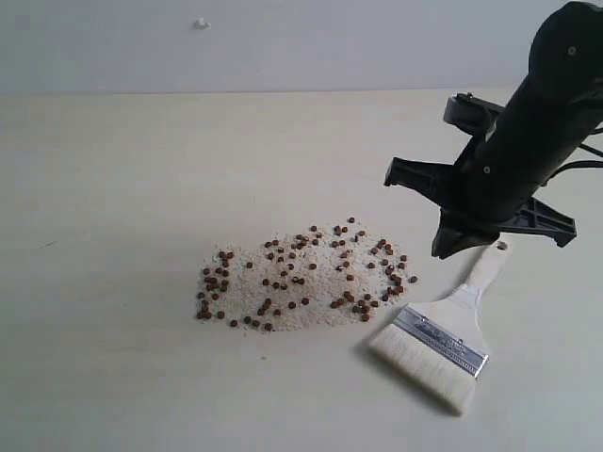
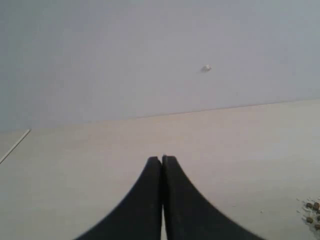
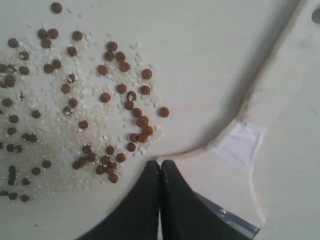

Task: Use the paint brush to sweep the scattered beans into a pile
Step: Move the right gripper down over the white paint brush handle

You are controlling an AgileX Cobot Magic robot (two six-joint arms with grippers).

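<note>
- Exterior view: the beans [image 1: 301,278], mixed with pale grains, lie in a loose, flat patch at the centre of the table [image 1: 113,188], spread rather than heaped.
- The paint brush [image 1: 443,339] lies flat at lower right, its bristles just beside the patch's right edge, with nothing gripping it.
- The right gripper [image 1: 450,247] hangs over the brush handle, jaws pressed together and empty. The left gripper [image 2: 162,165], jaws likewise together, faces bare table.
- By this evidence the brush has yet to be picked up, and the sweeping into a pile is all to do.
- The left arm is absent from the exterior view. The right wrist view cuts off the bristles. The right fingertips do not touch the handle.
</note>
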